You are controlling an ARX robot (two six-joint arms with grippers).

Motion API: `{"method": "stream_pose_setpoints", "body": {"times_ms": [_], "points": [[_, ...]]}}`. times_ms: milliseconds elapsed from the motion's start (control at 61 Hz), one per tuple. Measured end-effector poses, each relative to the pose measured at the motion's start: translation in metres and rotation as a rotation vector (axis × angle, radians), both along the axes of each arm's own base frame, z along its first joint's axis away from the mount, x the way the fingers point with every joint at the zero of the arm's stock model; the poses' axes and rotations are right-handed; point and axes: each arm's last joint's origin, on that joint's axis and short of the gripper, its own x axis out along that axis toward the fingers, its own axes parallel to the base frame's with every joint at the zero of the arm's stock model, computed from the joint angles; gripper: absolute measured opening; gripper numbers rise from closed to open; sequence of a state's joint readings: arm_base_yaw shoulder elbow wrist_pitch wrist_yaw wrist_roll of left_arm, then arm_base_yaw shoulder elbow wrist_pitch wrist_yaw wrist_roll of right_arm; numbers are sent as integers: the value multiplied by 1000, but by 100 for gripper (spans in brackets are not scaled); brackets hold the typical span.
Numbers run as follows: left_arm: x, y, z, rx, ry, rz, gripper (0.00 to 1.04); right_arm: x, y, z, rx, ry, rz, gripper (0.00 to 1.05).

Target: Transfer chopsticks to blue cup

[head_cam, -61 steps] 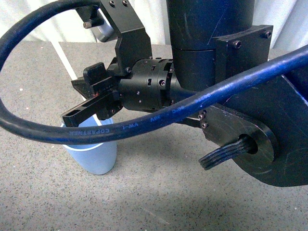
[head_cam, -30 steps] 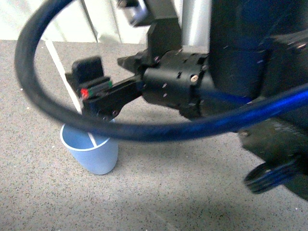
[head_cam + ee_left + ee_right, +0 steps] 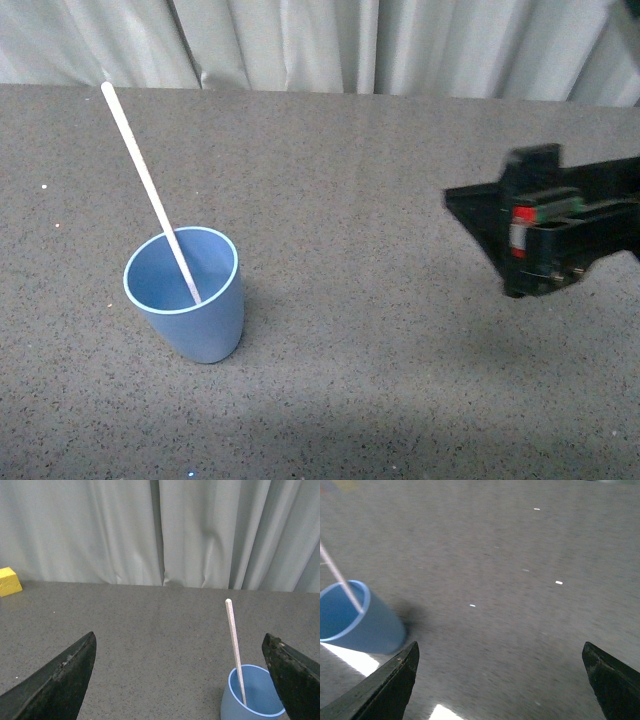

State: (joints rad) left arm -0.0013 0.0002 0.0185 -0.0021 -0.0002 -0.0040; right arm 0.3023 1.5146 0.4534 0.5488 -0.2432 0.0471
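The blue cup stands upright on the grey table at the left. The chopstick, a thin cream-white stick, stands in it and leans up to the far left. The cup and stick also show in the left wrist view, and the cup and stick in the blurred right wrist view. My right gripper is at the right edge of the front view, open and empty, well clear of the cup. My left gripper is open and empty, back from the cup.
A yellow block lies far off on the grey table. Pale curtains hang along the table's far edge.
The black arm and blue cable that filled the front view above the cup have swung away to the right. The cup with the chopstick in it now stands in plain sight.
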Motion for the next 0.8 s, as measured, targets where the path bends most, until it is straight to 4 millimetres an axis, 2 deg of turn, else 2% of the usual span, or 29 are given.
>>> {"method": "stream_pose_setpoints", "body": {"times_ms": [164, 279, 344, 443, 475, 574, 803], "points": [[0, 0, 0, 0, 0, 0, 98, -22, -35, 6, -146, -26, -193, 95], [0, 0, 0, 0, 0, 0, 98, -37, -56, 19, -133, -58, -289, 95], [0, 0, 0, 0, 0, 0, 98, -47, -64, 26, -115, -148, -356, 94], [0, 0, 0, 0, 0, 0, 98, -66, -80, 37, -64, -420, -482, 78], [0, 0, 0, 0, 1, 1, 98, -75, -83, 42, -48, -504, -519, 69], [0, 0, 0, 0, 0, 0, 98, -84, -84, 43, -40, -537, -520, 53], [0, 0, 0, 0, 0, 0, 98, -101, -84, 27, -44, -518, -518, 10]]}}
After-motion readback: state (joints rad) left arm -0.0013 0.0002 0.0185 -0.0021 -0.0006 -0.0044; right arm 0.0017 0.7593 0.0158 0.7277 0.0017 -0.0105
